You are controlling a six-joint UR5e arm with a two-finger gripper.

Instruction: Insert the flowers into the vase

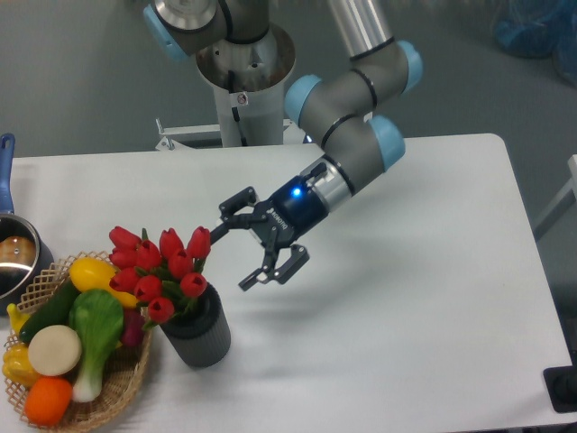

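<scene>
Here, arm angled down-left over table (406, 298), end effector (242, 244) spread, empty, flowers (158, 266) in vase (200, 336) just left.

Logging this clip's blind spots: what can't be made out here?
- Stems inside the vase: hidden by its wall and the flowers, so depth is unknown.
- Pot: cut off by the left edge.
- Basket: its bottom is cut by the lower edge.
- Gripper: open; pad faces too small to read.
</scene>
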